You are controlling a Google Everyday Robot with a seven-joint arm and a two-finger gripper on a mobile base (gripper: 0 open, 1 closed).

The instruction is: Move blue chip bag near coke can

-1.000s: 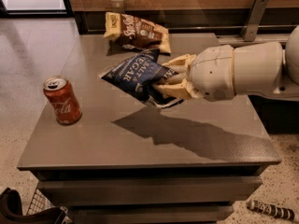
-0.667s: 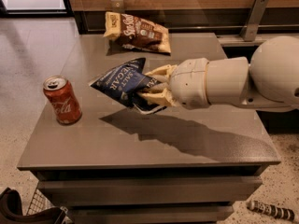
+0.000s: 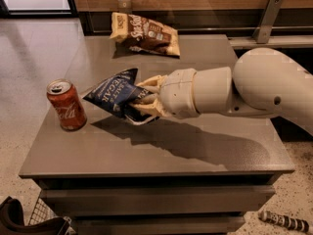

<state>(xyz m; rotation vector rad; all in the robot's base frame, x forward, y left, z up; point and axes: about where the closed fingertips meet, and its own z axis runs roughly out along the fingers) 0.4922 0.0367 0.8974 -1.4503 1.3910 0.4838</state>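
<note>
The blue chip bag [image 3: 113,96], dark navy with white lettering, hangs tilted in the air a little above the grey table [image 3: 161,153]. My gripper [image 3: 143,100] is shut on the bag's right end, with the cream arm reaching in from the right. The coke can [image 3: 66,105], red with white script and a silver top, stands upright near the table's left edge. The bag's left tip is a short gap to the right of the can, not touching it.
A larger brown-and-cream chip bag [image 3: 145,34] lies at the table's back. A wooden wall panel with a metal bracket [image 3: 266,17] runs behind. The floor drops off to the left of the table; a wire basket [image 3: 41,217] sits at the bottom left.
My gripper has carried the blue chip bag leftwards and slightly down, closer to the coke can. The can and the brown bag have not moved.
</note>
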